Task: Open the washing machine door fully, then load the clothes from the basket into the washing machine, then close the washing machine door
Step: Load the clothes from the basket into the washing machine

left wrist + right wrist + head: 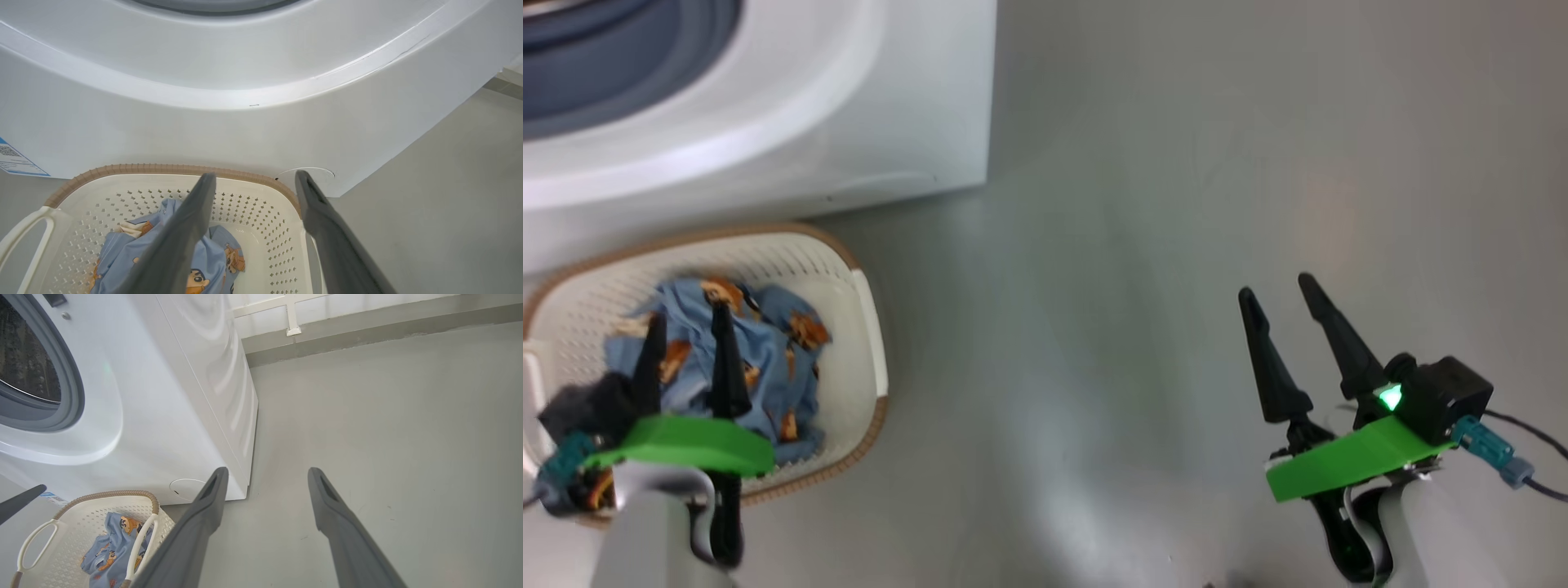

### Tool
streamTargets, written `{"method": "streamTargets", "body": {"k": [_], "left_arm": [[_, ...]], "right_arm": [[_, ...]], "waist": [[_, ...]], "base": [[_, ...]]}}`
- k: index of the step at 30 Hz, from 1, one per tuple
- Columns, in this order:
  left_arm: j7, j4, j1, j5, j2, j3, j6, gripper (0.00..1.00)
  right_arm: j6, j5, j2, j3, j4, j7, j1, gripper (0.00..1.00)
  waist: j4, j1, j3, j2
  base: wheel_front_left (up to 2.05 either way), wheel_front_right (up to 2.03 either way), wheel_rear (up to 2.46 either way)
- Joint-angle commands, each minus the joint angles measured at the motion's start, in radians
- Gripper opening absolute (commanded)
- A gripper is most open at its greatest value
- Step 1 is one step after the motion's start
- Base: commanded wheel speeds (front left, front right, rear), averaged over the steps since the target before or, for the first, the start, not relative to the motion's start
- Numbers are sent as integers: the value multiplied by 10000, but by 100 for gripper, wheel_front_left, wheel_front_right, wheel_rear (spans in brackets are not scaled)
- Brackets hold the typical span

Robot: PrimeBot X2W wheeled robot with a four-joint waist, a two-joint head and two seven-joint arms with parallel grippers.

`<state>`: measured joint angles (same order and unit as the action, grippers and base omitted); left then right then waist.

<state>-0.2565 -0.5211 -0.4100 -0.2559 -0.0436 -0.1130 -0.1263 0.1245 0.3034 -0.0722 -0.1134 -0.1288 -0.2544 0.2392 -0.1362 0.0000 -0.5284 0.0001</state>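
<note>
The white washing machine stands at the upper left, its steel drum showing through the uncovered round opening ringed by a grey gasket. The washing machine door is out of view. On the floor in front sits the cream basket, holding the light blue printed clothes. My left gripper hangs open just above the clothes, nothing between its fingers. Far to the right, over bare floor, my right gripper is open and empty too.
Grey floor stretches to the right of the machine and basket. A blue sticker and a round cap mark the machine's lower front. A wall base with a white frame runs behind the machine.
</note>
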Motion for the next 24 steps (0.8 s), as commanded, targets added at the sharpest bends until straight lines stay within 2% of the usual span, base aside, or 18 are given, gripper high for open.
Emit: {"method": "streamTargets", "body": {"k": [1,16,21,24], "left_arm": [[-53,-138,-272,104,-372,-231,-25,100],[-46,-3535,-2810,-432,-1362,303,-42,100],[313,-4714,-3739,-669,-1807,673,-43,100],[865,-5081,-4224,-1218,-1781,1008,-43,100]], "right_arm": [[62,-15,8,-189,285,-74,88,100],[62,-38,68,-178,578,-74,568,100],[62,-20,77,-145,705,-74,670,100],[62,5,91,-179,744,-74,721,100]], "waist": [[-171,0,-821,-1],[-179,0,-2650,-1],[-205,0,-3206,-1],[-222,0,-3475,-1]], "base": [[0,0,0],[0,0,0],[0,0,0],[0,0,0]]}}
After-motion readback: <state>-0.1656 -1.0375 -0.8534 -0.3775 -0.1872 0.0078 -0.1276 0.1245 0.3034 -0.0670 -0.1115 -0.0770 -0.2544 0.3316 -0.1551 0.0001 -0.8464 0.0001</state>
